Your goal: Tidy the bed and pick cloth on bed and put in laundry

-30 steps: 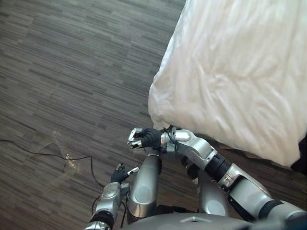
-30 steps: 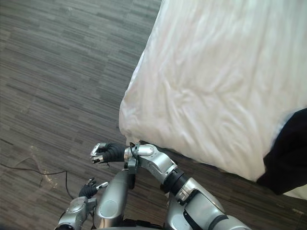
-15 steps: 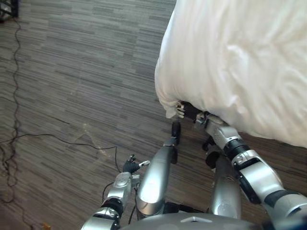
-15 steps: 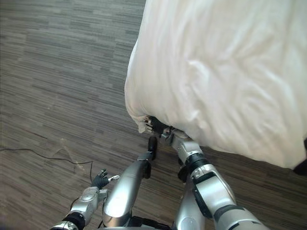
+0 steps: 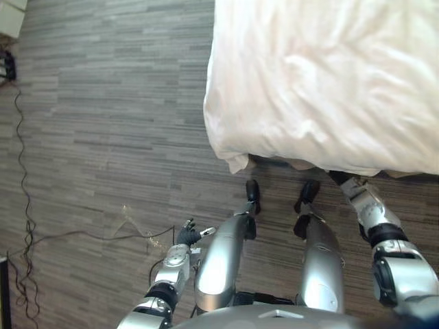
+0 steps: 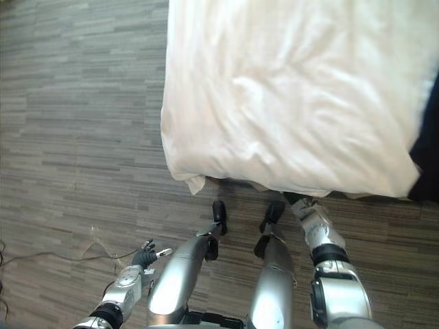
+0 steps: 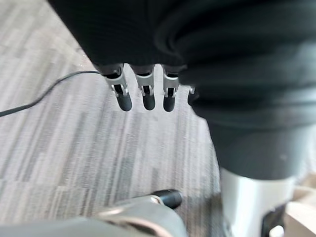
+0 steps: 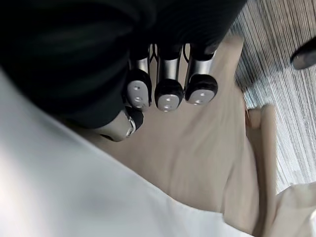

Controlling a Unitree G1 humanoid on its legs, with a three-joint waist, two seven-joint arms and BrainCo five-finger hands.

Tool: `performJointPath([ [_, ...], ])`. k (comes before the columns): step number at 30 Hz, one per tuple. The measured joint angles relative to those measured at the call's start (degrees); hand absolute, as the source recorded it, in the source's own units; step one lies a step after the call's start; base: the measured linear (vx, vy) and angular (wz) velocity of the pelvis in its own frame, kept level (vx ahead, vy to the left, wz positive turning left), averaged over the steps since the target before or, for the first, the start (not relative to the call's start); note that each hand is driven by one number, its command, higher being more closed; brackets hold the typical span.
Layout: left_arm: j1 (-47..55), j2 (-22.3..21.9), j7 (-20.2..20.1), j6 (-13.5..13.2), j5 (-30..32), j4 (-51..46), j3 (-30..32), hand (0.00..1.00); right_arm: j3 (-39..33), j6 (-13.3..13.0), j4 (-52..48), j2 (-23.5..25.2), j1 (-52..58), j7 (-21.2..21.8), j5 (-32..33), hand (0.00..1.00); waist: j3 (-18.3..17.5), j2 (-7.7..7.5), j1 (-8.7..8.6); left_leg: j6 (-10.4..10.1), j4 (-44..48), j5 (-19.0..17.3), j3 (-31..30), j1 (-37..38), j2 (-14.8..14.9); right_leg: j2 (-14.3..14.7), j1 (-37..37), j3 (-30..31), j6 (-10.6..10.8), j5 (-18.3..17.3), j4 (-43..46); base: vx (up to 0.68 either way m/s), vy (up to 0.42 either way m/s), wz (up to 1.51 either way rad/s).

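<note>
Floor (image 5: pixel 103 103) — left robot hand (image 5: pixel 186 235) slack, empty

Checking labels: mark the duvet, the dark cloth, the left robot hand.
duvet (image 5: pixel 322 82), left eye view, rumpled top.
dark cloth (image 6: pixel 429 157), right eye view, visible edge.
left robot hand (image 5: pixel 184 236), left eye view, dark cover.

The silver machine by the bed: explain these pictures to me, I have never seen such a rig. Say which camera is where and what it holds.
It is a two-legged humanoid robot. The two eye views look down from its head at a rumpled white duvet, a dark cloth at its right edge and the grey striped floor. Each wrist view looks along one arm. The left robot hand hangs open above the floor, holding nothing. The right robot hand is tucked under the duvet's overhang beside the beige bed base; whether it grips anything cannot be told.
</note>
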Motion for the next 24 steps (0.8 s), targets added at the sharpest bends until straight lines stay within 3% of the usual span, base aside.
performJointPath([
  [3, 0.49, -0.25, -0.02, 0.46, 0.89, -0.82, 1.38, 0.00, 0.00, -0.44, 0.01, 4.00, 6.39, 0.36, -0.84, 1.00, -0.16, -2.30, -1.10, -0.38, -1.63, -0.27, 1.00, 4.14, 0.42, 0.67, 3.43, 0.43, 0.18, -0.24, -1.20, 0.08, -0.007, -0.21],
  [5, 1.43, -0.60, -0.06, 0.77, 2.24, -1.99, 1.62, 0.00, -0.20, -0.45, -0.07, 7.42, 11.16, 0.19, -0.47, 1.00, -0.18, -4.30, -2.71, -0.66, -2.83, -0.54, 1.52, 7.62, 0.68, 1.42, 6.73, 0.80, 0.42, -0.19, -2.65, 0.12, -0.013, -0.17],
  [7, 2.02, -0.60, -0.06, 1.31, 2.87, -2.72, 1.84, 0.00, -1.16, -0.58, -0.88, 8.70, 13.89, -0.03, 0.03, 1.00, -0.35, -5.48, -2.83, -0.79, -3.52, -0.93, 2.72, 9.87, 0.98, 2.00, 8.54, 1.67, 0.66, 0.03, -3.73, 0.08, -0.006, -0.32],
  [9, 3.30, -0.59, 0.12, 2.07, 4.79, -3.69, 3.71, 0.00, -4.29, -2.34, -5.06, 10.59, 18.90, 0.04, 3.91, 1.00, -0.53, -7.36, -3.40, -1.03, -3.72, -1.97, 4.38, 13.28, 1.47, 2.81, 11.49, 2.97, 1.13, 0.53, -5.12, 0.10, -0.007, -0.44],
  [13, 5.40, -0.35, 0.19, 2.80, 5.17, -3.83, 5.93, 0.00, -8.38, -5.37, -12.86, 11.30, 24.87, 1.64, 5.95, 1.00, -1.57, -9.04, -5.03, -0.95, -4.72, -2.89, 6.42, 17.73, 1.59, 3.43, 14.66, 4.77, 0.98, 0.74, -6.00, 0.11, 0.013, -0.36],
  [15, 7.56, 0.23, 0.25, 2.86, 5.22, -3.79, 6.27, 0.00, -10.30, -6.76, -20.52, 12.92, 29.62, 4.24, 5.96, 1.00, -4.02, -10.54, -5.98, -1.36, -5.92, -3.47, 7.87, 20.42, 1.81, 4.15, 16.46, 6.06, 1.08, 0.81, -6.87, 0.09, 0.017, -0.33],
  [20, 11.21, 0.94, 0.14, 2.85, 5.45, -3.82, 7.93, 0.00, -10.78, -7.08, -34.68, 15.18, 34.62, 10.91, 4.78, 1.00, -9.44, -13.06, -6.01, -1.91, -7.85, -4.29, 9.82, 25.01, 2.32, 5.53, 20.02, 7.57, 1.10, 0.82, -8.94, 0.10, 0.005, -0.24],
  [24, 12.09, 1.07, 0.04, 3.11, 6.60, -3.84, 7.89, 0.00, -7.93, -5.11, -42.22, 15.15, 32.94, 14.30, 1.67, 1.00, -11.55, -13.31, -5.69, -1.90, -8.64, -4.30, 9.81, 26.08, 2.13, 5.52, 20.95, 7.57, 1.12, 0.83, -9.26, 0.01, 0.003, -0.02],
])
